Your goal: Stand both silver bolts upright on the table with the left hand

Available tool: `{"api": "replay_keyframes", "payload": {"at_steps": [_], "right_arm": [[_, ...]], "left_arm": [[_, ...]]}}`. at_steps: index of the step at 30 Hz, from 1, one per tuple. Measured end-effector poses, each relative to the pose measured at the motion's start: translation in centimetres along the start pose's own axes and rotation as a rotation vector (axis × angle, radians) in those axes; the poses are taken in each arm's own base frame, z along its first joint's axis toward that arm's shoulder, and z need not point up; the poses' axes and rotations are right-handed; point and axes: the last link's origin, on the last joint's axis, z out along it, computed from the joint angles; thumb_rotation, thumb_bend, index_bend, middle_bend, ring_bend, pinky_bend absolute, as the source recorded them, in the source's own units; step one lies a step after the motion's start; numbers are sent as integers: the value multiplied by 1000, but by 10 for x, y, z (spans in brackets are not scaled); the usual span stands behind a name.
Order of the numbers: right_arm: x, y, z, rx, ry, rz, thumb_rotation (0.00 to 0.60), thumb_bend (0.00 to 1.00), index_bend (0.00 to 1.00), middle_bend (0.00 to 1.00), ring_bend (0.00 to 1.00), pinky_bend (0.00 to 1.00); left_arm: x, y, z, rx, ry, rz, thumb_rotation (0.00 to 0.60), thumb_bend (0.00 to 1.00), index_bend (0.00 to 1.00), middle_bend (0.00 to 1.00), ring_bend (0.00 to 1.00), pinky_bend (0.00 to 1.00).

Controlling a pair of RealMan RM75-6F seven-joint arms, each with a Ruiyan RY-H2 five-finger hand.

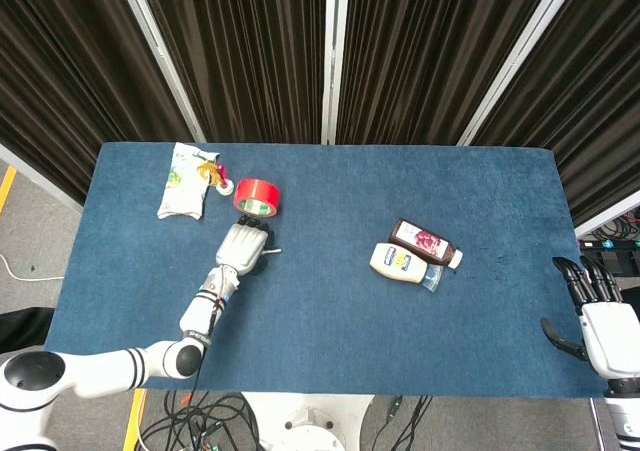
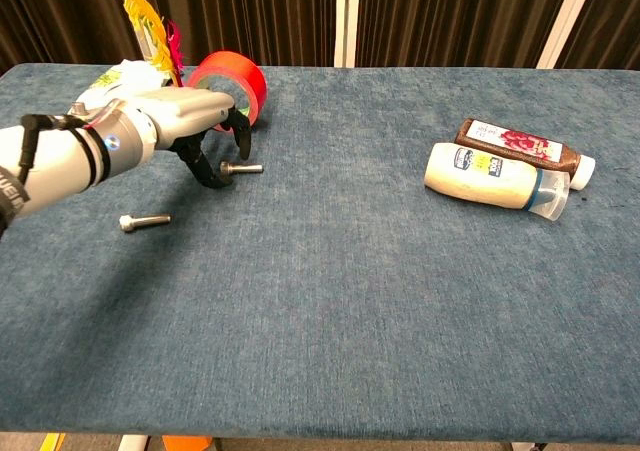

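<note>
Dark curtains hang behind a blue felt table (image 1: 330,301). Two silver bolts lie flat at its left side: the far bolt (image 2: 243,168) and, nearer and further left, the near bolt (image 2: 145,221). The left hand (image 2: 195,121) is down on the table at the far bolt, fingers spread and curved, holding nothing. The right hand (image 1: 598,316) rests open at the right edge. The bolts look small, stiff, smooth and likely to roll; pinching the shank seems best.

White left hand (image 2: 185,116) and forearm, black fingers (image 2: 203,167), black cable.
</note>
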Motion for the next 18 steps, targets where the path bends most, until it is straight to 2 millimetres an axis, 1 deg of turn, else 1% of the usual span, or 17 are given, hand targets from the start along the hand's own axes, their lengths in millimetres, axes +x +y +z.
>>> {"api": "replay_keyframes", "payload": {"at_steps": [5,12,18], "right_arm": [[1,0,-1,-4,1,-1,600,214,31,114,0,0],[0,-1,0,-4,-4,0,600,215,30,116,0,0],[-1,0,-1,-11,-6,2,600,214,31,119,0,0]], "left_arm": [[-4,4,4,9,-31,-9,600,314,416,268,171,138],[-6,13,0,-25,-58,-50,600,314,437,268,171,138],[-5,16,1,-33,-44,-42,600,332,471,268,171,138]]}}
